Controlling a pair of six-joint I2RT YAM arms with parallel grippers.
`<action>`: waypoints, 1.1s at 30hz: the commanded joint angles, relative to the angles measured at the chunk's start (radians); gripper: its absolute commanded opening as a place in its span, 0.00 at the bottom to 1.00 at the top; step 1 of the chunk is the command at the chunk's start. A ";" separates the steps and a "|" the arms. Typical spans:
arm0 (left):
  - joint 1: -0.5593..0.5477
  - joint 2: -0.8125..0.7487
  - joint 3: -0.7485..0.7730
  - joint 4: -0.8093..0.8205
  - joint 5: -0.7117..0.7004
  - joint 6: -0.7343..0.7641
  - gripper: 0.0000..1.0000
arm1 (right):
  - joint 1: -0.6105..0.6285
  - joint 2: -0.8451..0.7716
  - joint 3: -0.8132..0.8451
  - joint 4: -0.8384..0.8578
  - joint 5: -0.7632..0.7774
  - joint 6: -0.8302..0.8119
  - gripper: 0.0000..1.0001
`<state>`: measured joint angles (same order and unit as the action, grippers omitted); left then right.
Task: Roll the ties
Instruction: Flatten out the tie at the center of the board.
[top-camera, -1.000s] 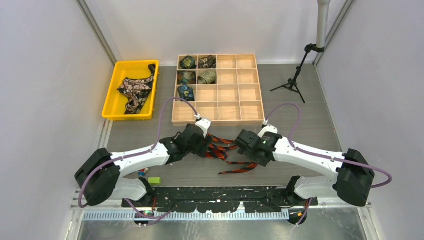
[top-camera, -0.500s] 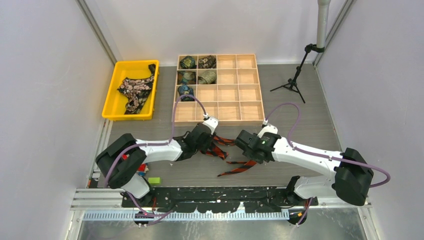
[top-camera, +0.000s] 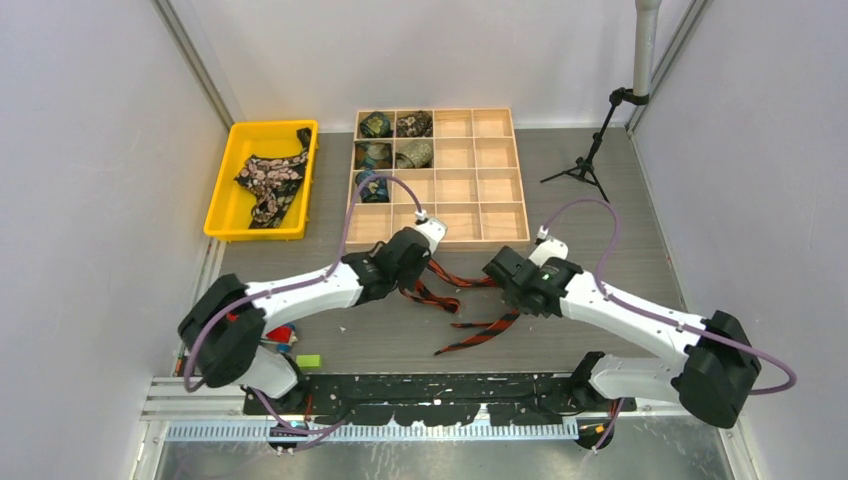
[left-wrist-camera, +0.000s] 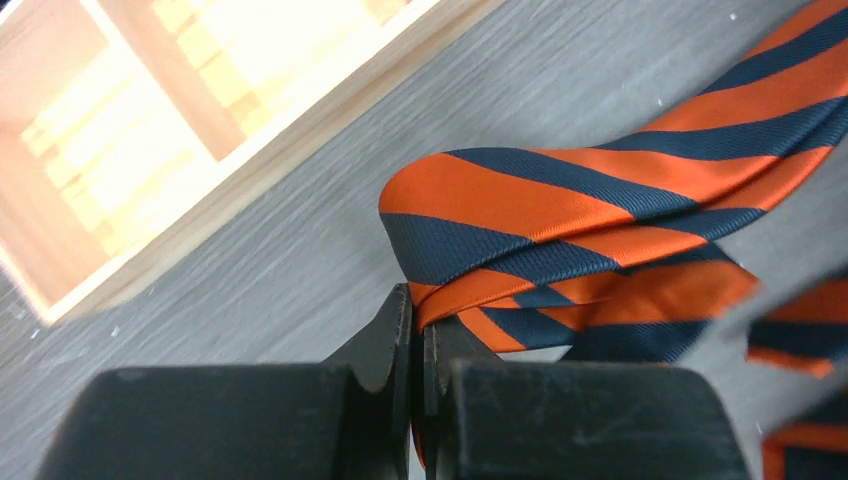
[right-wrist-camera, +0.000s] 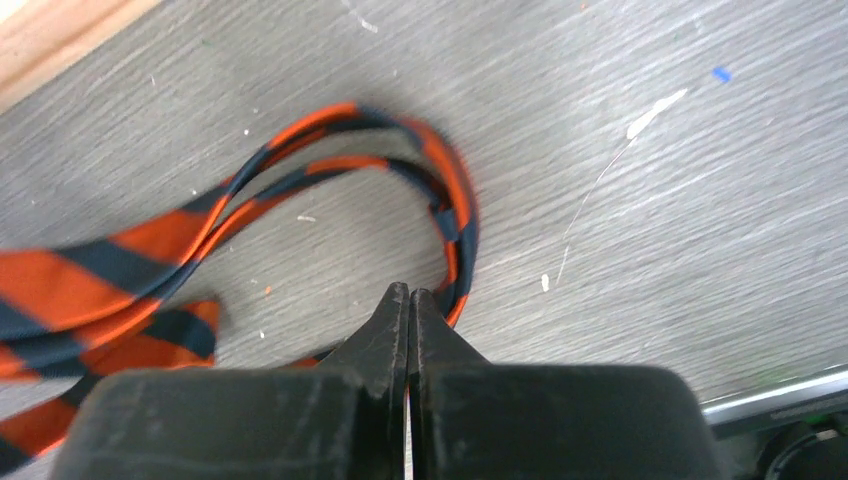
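An orange-and-dark striped tie lies crumpled and partly looped on the grey table between my two arms. My left gripper is shut on one folded end of the tie, and the fabric shows pinched between its jaws. My right gripper is shut with its tips pressed together on a narrow loop of the same tie, which runs in under them from both sides. A black tie with pink flowers lies in the yellow bin.
A wooden grid tray stands just beyond the grippers, with several small rolled ties in its far left cells. Its near wall shows in the left wrist view. A black tripod stands far right. Small toy blocks lie near the left base.
Both grippers closed from open onto the striped tie. Both moved away from the bases toward the wooden tray, the left also to the right, with a strand of tie slack between them.
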<state>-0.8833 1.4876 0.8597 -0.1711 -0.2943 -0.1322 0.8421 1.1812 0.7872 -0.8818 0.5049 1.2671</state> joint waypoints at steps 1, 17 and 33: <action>0.003 -0.166 0.059 -0.415 0.014 -0.059 0.00 | -0.084 -0.035 0.052 0.037 -0.001 -0.213 0.00; 0.009 -0.338 0.004 -0.602 0.126 -0.314 0.00 | 0.115 0.007 0.190 -0.084 -0.133 -0.147 0.85; 0.019 -0.352 -0.001 -0.618 0.155 -0.308 0.00 | 0.270 0.165 0.052 0.008 -0.109 0.034 0.28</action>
<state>-0.8745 1.1568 0.8444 -0.7704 -0.1589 -0.4381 1.1095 1.3491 0.8246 -0.8833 0.3454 1.2667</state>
